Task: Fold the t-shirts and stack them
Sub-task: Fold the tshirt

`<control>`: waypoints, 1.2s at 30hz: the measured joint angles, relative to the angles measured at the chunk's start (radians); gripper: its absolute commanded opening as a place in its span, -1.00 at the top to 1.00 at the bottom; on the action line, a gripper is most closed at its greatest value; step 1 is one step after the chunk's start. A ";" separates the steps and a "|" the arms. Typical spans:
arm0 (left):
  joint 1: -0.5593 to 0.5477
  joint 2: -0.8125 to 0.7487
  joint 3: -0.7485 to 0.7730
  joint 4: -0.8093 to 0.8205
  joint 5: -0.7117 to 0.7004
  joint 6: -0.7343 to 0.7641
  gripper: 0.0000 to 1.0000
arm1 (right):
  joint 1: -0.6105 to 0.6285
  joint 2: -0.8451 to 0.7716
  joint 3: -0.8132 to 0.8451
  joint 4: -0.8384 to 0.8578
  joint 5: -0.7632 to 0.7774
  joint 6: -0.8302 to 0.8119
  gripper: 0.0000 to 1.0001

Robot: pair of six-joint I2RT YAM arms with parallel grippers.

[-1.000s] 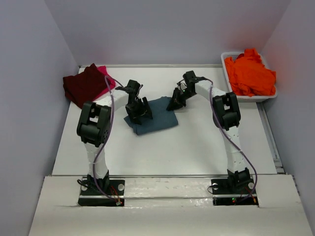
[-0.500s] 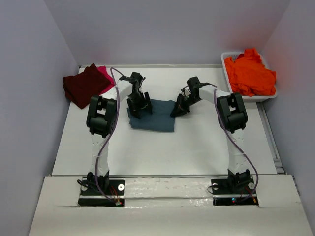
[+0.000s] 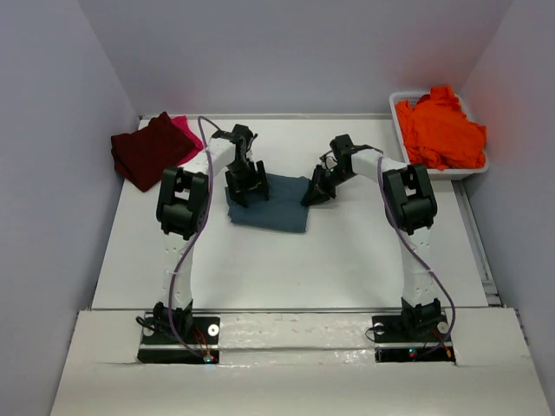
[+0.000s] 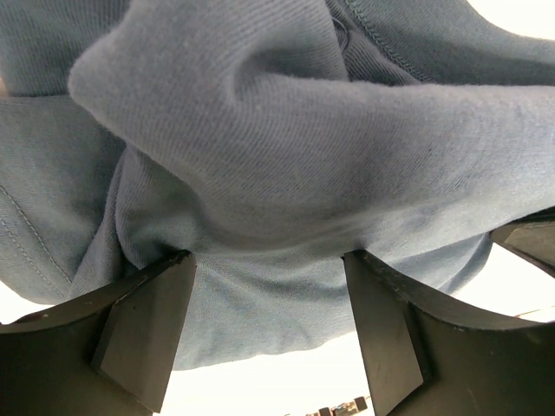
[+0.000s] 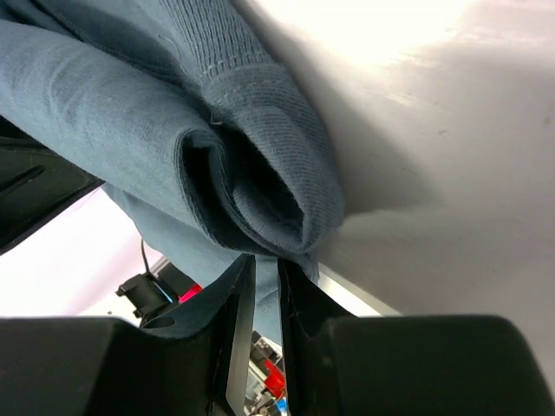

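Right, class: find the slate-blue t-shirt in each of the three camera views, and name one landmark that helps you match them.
Top external: the slate-blue t-shirt lies folded mid-table, between the two tools.
Left wrist: it fills most of the picture, bunched between wide-set fingers.
Right wrist: a rolled fold of it sits upper left, its edge pinched between nearly closed fingers.
Shared landmark: the white table, also visible at the right wrist's upper right.

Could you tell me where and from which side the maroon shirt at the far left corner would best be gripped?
Probably at its near right corner, coming from the right and above. The maroon shirt lies folded flat close to the left wall, and the pink shirt shows under its far right edge. That near right corner faces open table, so fingers could likely slide under all its layers there.
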 measured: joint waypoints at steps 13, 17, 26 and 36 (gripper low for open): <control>0.006 -0.013 -0.030 0.028 0.017 0.005 -0.67 | 0.000 0.017 0.055 -0.045 0.037 -0.012 0.54; 0.006 -0.029 -0.055 0.049 0.017 0.006 -0.67 | 0.000 0.038 0.090 -0.062 0.037 -0.017 0.53; 0.006 -0.053 -0.095 0.087 0.018 0.006 -0.67 | 0.000 0.072 0.151 -0.092 0.036 -0.022 0.54; 0.005 -0.061 -0.100 0.094 0.014 0.006 -0.70 | -0.001 0.074 0.163 -0.107 0.042 -0.037 0.53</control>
